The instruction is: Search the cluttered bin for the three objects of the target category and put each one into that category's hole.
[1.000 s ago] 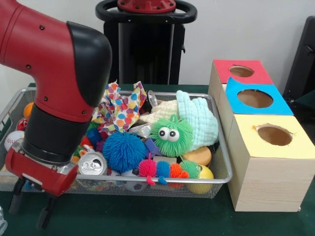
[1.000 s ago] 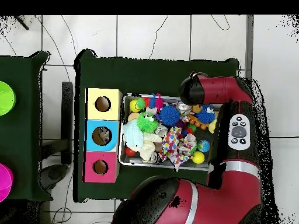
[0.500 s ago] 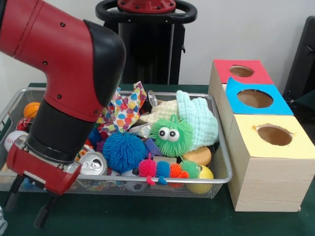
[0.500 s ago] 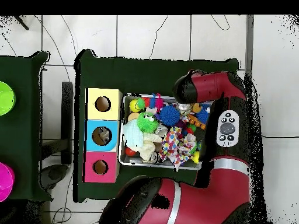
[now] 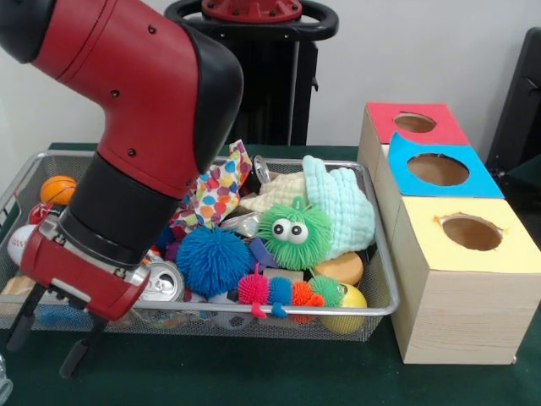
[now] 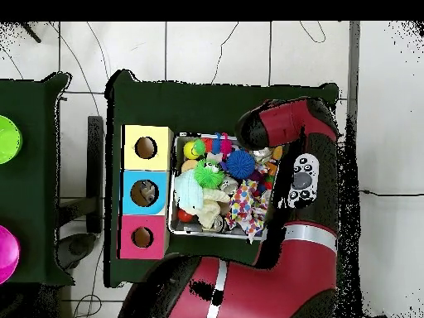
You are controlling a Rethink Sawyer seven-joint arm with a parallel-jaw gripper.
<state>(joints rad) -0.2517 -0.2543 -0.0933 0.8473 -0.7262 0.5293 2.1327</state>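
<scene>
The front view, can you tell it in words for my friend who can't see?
A big red robot arm reaches down over a wire bin heaped with toys, its gripper open and empty. A green googly-eyed puffball sits mid-bin; three boxes with holes stand beside.

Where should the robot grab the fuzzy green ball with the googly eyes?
Probably the green ball by its round body, from straight above. It sits on top of the pile with its top clear, and the little loop on its crown looks too thin to pinch.
</scene>
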